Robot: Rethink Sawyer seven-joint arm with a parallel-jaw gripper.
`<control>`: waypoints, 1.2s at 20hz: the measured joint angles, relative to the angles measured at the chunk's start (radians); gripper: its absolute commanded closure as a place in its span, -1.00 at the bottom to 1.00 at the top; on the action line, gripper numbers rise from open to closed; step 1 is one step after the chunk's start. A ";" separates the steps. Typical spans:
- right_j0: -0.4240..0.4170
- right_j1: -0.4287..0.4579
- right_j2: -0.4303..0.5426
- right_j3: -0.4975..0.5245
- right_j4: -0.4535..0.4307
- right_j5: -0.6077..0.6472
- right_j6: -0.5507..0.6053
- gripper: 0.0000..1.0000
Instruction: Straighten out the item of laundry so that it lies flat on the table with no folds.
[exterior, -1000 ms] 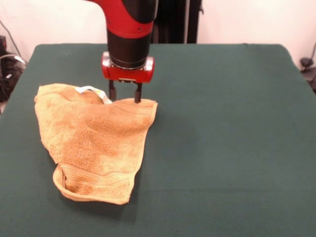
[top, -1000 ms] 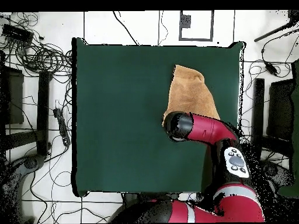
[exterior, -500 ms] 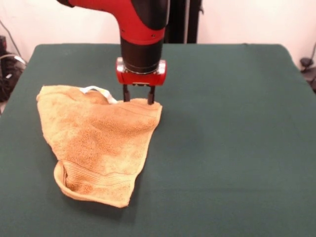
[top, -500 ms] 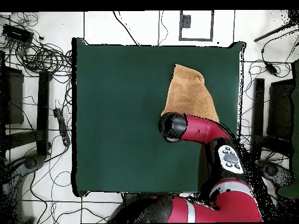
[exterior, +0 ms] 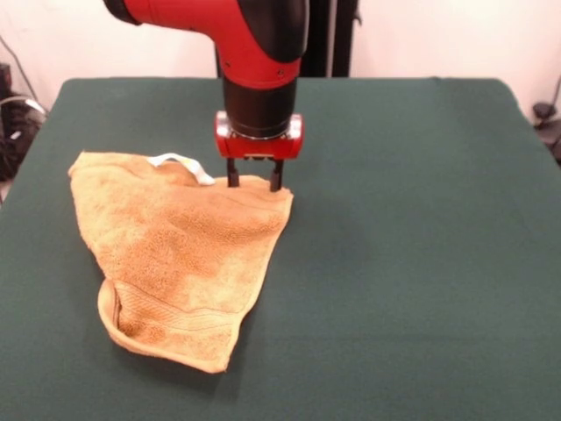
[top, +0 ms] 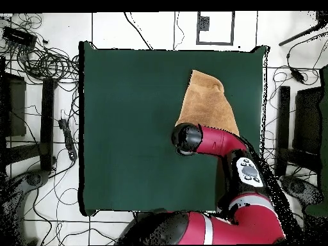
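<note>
Towel [exterior: 180,259] bunched left of centre in front view on table [exterior: 412,228], folded over itself, lower edge curled, white tag loop [exterior: 180,163] at upper edge. Gripper [exterior: 254,182] down at towel's upper right corner, fingers fully open, not pinching the corner. Risks: corner slipping from a thin pinch; dragging whole towel without unfolding; lower fold staying tucked.

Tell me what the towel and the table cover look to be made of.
Towel: golden-orange terry cloth, probably cotton; fuzzy looped pile with a flatter woven band near its front edge. Table cover: plain dark green, matte, felt-like fabric, with no visible weave or shine.
</note>
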 measured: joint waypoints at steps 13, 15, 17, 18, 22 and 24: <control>0.009 0.005 -0.007 -0.008 0.000 -0.005 0.000 -1.00; 0.015 0.005 -0.013 -0.009 0.001 -0.008 0.000 -1.00; 0.025 0.006 -0.018 -0.009 0.001 -0.012 0.000 -1.00; 0.030 0.007 -0.021 -0.009 0.001 -0.014 0.000 1.00; 0.043 0.011 -0.024 -0.013 0.004 -0.016 0.000 1.00; 0.043 0.011 -0.024 -0.013 0.004 -0.017 0.000 1.00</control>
